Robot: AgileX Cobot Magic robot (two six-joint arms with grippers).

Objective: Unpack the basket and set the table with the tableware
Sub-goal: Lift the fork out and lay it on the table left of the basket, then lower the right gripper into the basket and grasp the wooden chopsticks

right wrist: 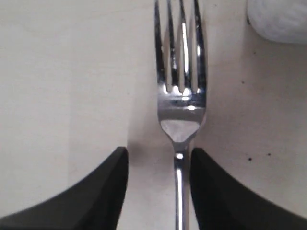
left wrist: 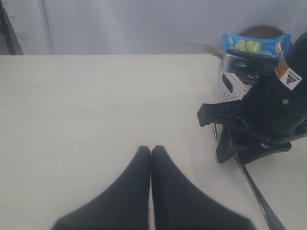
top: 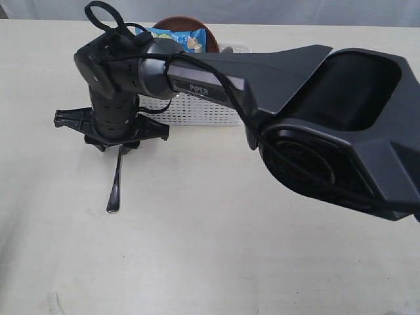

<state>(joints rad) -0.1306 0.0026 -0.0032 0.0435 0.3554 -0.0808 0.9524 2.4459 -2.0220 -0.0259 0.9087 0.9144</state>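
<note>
The fork (right wrist: 180, 96) lies flat on the worktop (top: 216, 249), outside the basket (top: 197, 111) and just beside one of its end corners. It is polished steel, bright with reflections, with four long tines, a narrowing neck and a slim handle that widens to a rounded end. The tines point toward the basket and the handle runs away from it.

The right pincer (right wrist: 159, 152) hangs low over the fork with its jaws parted. Its two black fingers (right wrist: 96, 191) stand on either side of the handle, just behind the neck, and pale worktop shows between each finger and the steel, so nothing is gripped. The right arm (top: 275, 85) reaches across the front of the basket.

A blurred white shape (right wrist: 278, 19) sits near the tines; whether it is the basket's corner cannot be told.

The basket is white plastic with perforated lattice sides and stands on the pale cream, matte worktop. Above its rim rises a round brown plate (top: 190, 21), with a blue chips bag (top: 172, 34) in front of it.

The left pincer (left wrist: 151, 155) is closed, its black tips pressed together with nothing between them. It is over bare worktop, well apart from the basket.
</note>
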